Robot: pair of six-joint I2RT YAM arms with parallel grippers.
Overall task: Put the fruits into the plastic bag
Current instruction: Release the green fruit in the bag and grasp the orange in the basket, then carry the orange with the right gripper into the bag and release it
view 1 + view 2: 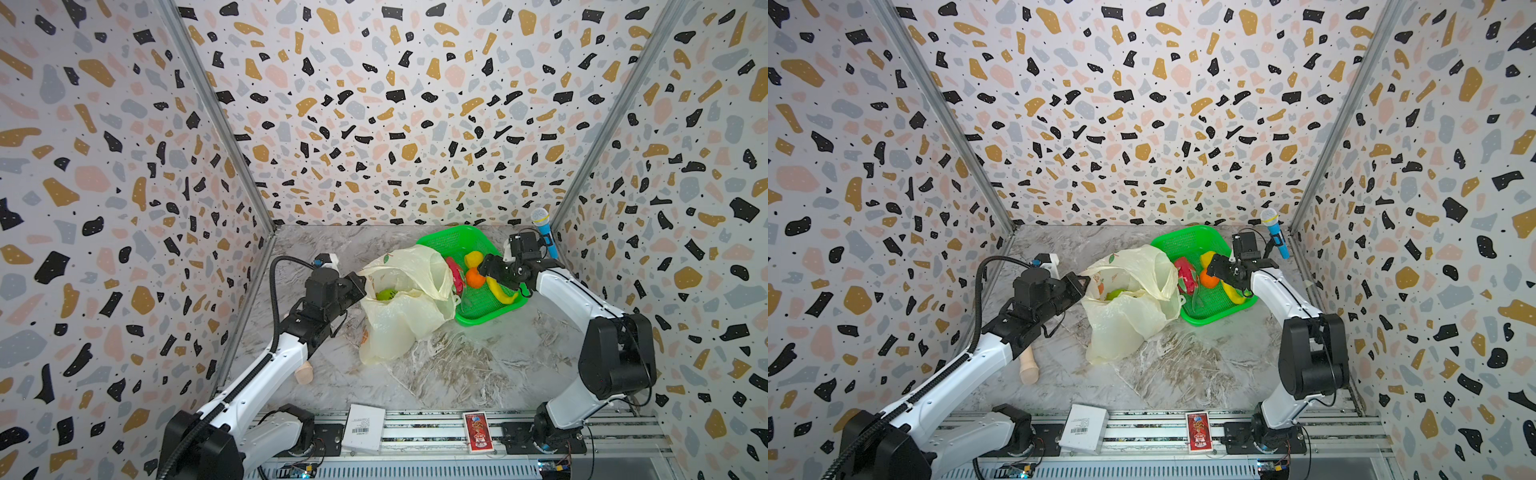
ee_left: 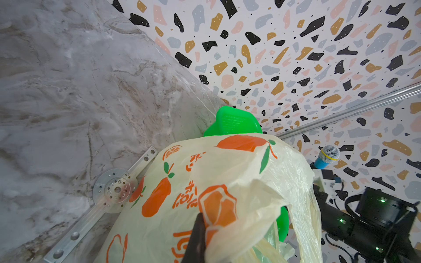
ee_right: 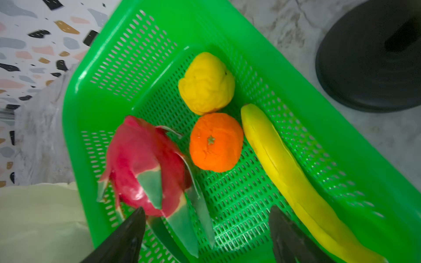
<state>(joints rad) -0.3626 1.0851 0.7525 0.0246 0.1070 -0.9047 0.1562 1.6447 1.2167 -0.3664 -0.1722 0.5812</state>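
A green mesh basket (image 1: pixel 491 318) sits on the marbled table (image 1: pixel 457 365), toward the back wall. Four of the fruits lie on its floor. A red-pink dragon fruit (image 3: pixel 141 164) lies along the side nearest the plastic bag (image 1: pixel 403 316). An orange (image 3: pixel 215 142) sits in the middle, just beside a bumpy yellow fruit (image 3: pixel 206 83) at the basket's far end. A banana (image 3: pixel 284 166) stretches along the opposite side wall, so the orange lies between the dragon fruit and the banana.

The plastic bag, pale yellow with orange fruit prints, slumps on the table right against the basket, and its upper folds lean over the basket's rim. A light green fruit (image 1: pixel 386 294) shows through its open mouth.

The left end effector (image 1: pixel 360 286) is at the bag's edge on the side farthest from the basket, closed on the thin film there. The left wrist view shows one dark finger (image 2: pixel 198 234) pressed against the printed plastic. The right end effector (image 3: pixel 206 214) hovers over the basket with its jaws spread wide and nothing between them. Its tips are over the mesh floor, between the dragon fruit's green leaves and the banana.

A blue toy microphone (image 1: pixel 545 235) stands to the right of the basket by the corner post. Well apart from the basket, along the table's front edge, lie a white box (image 1: pixel 365 426) and a red card pack (image 1: pixel 478 430). A wooden piece (image 1: pixel 303 372) lies beside the left arm.
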